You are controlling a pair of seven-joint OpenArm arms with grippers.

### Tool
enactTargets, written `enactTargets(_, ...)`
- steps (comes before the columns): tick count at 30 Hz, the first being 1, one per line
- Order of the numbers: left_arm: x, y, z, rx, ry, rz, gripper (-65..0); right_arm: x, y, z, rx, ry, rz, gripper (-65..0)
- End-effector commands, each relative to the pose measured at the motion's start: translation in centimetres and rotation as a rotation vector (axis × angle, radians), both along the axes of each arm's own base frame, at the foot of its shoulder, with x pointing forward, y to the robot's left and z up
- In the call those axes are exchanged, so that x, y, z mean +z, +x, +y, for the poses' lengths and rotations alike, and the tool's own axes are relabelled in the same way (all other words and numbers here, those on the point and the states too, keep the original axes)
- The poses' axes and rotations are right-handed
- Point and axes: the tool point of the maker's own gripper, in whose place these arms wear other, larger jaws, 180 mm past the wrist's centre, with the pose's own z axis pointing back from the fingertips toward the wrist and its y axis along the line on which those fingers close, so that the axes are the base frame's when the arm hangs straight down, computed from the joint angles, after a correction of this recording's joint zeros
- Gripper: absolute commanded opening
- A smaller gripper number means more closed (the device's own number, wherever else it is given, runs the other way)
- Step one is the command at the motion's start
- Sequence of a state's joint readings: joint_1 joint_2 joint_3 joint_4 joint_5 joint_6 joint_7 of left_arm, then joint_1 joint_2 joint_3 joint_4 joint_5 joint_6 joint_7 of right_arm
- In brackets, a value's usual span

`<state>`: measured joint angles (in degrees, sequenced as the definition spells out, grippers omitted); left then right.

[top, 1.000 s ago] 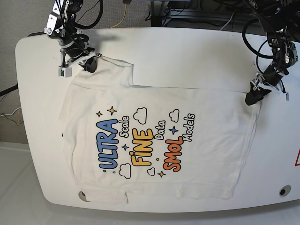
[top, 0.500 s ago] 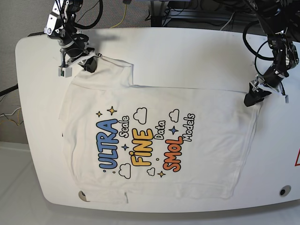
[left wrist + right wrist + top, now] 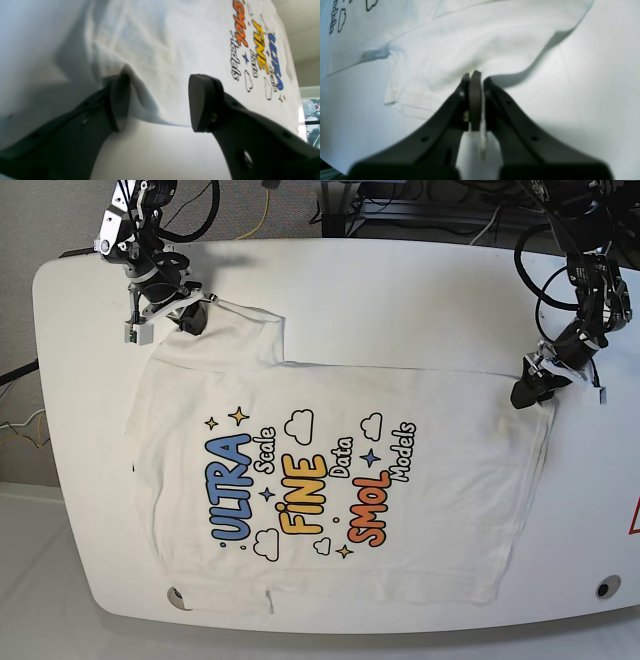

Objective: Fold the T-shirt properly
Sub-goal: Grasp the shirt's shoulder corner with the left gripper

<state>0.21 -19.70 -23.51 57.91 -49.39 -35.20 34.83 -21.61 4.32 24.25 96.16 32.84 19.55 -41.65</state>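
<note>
Two black grippers work opposite corners of the T-shirt (image 3: 330, 480), spread print-up across the white table (image 3: 420, 290), bare tabletop open toward 12 o'clock. The side edge toward 6 o'clock lies close to the table's rim. In the base view both grippers' fingertips are hard to make out. The right gripper (image 3: 475, 82), at 10 o'clock, is clenched on a fold of fabric. The left gripper (image 3: 160, 100), at 3 o'clock, stands parted, one pad (image 3: 120, 100) touching the cloth's edge.
</note>
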Motion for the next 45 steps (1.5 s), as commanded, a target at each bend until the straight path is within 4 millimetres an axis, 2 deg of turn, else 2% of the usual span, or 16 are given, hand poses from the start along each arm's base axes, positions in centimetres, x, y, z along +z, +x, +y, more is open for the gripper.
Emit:
enactTargets(1,-1.6,-1.1,-0.5,-0.045,0.034,0.087,-30.3,0.5,0.4,-0.2,0.008,-0.012,-0.016,-65.0)
enactTargets(12,-1.2,-0.6,-0.8,-0.038,0.019,0.07,-34.4,0.4,0.3,-0.1,0.012,-0.009,-0.011,-65.0)
enactTargets(16,-1.3,-0.6,-0.1,-0.022,0.032,0.079,-31.6,0.4,0.2,-0.2,0.013,-0.013,-0.007,-65.0)
enactTargets(26,-1.5,-0.6,0.2,-0.015,0.048,0.082,-31.9,0.5,0.3,-0.2,0.015,-0.011,-0.009,-65.0)
enactTargets(30,-1.4,-0.6,-0.2,-0.033,0.054,0.069,-39.3,0.5,0.4,-0.2,0.013,-0.011,-0.011,-65.0)
enactTargets(34,-1.4,-0.6,-0.2,-0.029,0.051,0.071,-53.7,0.5,0.4,-0.2,0.012,-0.013,-0.014,-65.0)
enactTargets(38,-1.4,-0.6,-0.2,-0.025,0.047,0.068,-63.6,0.5,0.4,-0.2,0.012,-0.012,-0.013,-65.0)
enactTargets(45,-0.7,-0.3,0.0,-0.022,0.049,0.04,-65.0,0.5,0.4,-0.3,0.008,-0.013,-0.009,-65.0)
